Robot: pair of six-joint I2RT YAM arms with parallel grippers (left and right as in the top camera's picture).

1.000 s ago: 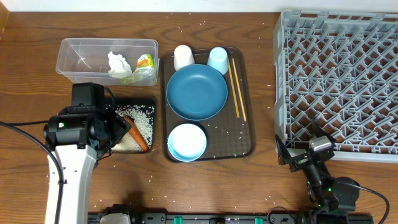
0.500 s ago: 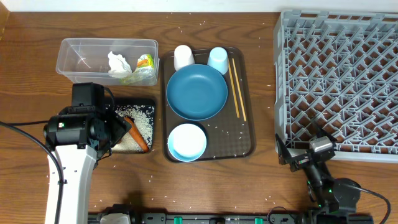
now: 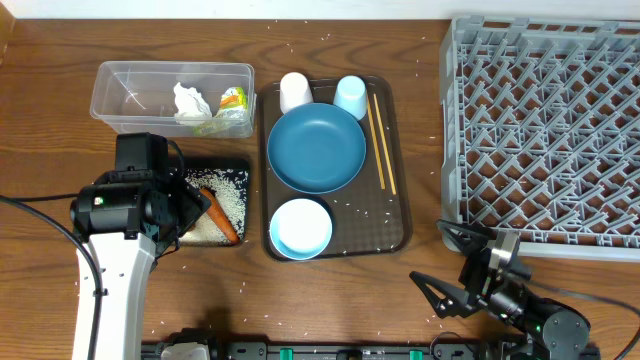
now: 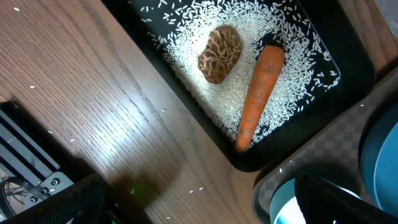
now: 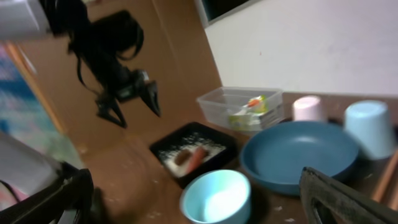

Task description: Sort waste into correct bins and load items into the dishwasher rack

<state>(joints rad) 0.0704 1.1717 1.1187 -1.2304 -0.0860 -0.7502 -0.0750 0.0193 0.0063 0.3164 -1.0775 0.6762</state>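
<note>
Left tool was released: jaws spread wide, nothing in them, hanging over the black tray's near left corner. Carrot and brown lump lay side by side in that tray on a bed of rice. Tissue and wrapper sat in the clear tub. Right tool was released too, empty, well above the table near the rack's front corner. Plate, bowl, white cup, blue cup and chopsticks all sat on the brown tray.
</note>
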